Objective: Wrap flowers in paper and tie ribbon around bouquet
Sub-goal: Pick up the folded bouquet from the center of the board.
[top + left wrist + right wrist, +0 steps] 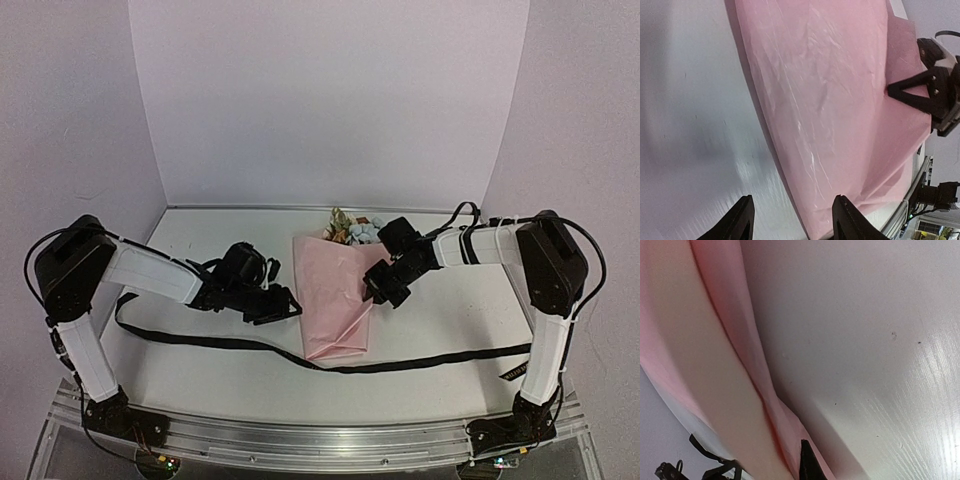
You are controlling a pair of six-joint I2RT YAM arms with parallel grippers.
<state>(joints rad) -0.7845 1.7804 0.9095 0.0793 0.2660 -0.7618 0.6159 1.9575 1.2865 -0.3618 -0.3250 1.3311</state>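
Wrapping done, seemingly: pale pink paper cone (335,305) pinned by closed right hand (374,292) (three o'clock); open left hand (287,306) empty; narrow black ribbon (220,344) needed next.

1. The paper (830,100) was seen as a thin pink sheet, faintly glossy and finely creased.
2. The table (200,370) was seen as white and smooth, with a soft sheen.
3. The ribbon (220,343) was seen as matt black cloth.
4. The rail (300,440) was seen as bare brushed metal.
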